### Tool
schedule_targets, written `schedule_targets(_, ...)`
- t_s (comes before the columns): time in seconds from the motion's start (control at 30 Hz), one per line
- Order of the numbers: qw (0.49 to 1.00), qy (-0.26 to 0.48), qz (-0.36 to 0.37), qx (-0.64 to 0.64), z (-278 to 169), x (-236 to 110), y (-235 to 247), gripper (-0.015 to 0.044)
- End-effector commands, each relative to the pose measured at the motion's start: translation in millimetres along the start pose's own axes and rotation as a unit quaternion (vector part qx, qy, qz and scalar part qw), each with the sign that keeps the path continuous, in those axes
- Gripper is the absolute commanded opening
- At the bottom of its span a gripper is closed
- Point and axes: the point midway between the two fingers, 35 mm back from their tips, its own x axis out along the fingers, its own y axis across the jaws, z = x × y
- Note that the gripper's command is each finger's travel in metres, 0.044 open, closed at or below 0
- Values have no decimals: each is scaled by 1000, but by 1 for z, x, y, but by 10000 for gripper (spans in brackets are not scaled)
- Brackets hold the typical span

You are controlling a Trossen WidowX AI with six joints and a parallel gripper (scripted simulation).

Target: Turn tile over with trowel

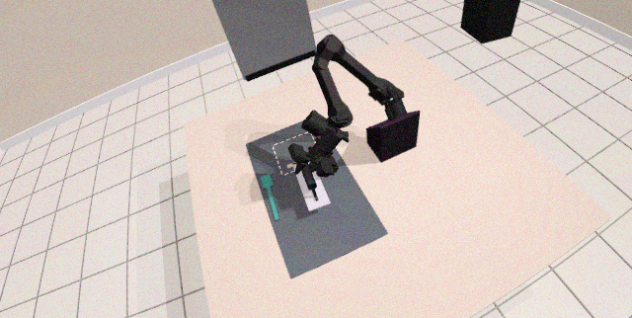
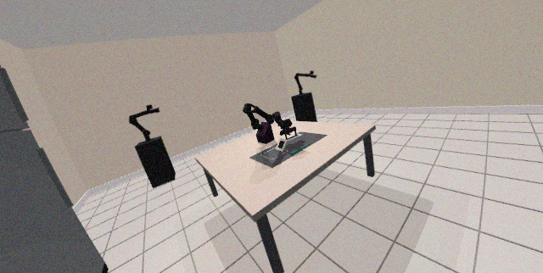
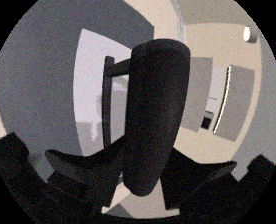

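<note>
My gripper [image 1: 308, 174] [image 2: 288, 131] [image 3: 142, 137] is shut on the thick dark handle of the small trowel [image 1: 311, 186] [image 3: 155, 106]. It holds the trowel low over the grey mat [image 1: 336, 229] [image 2: 315, 137]. The trowel's thin dark neck reaches down to a white flat plate, which is the trowel's blade. The blade lies just in front of the dashed outline [image 1: 291, 138]. My gripper hides its end nearest the outline. I cannot see the tile's mark.
A teal spatula-like tool [image 1: 270, 195] [image 2: 299, 149] lies on the mat's left edge, apart from the gripper. The arm's dark purple base box [image 1: 394, 135] [image 2: 265, 133] stands on the table right of the mat. Cabinets and two other arms stand on the floor around the table.
</note>
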Motion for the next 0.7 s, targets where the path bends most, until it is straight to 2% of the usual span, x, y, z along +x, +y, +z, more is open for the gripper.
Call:
schedule_targets(0.0,1000,0,-5,4,-7,-4,-6,0)
schedule_targets(0.67,1000,1,-5,3,-50,-8,-12,0)
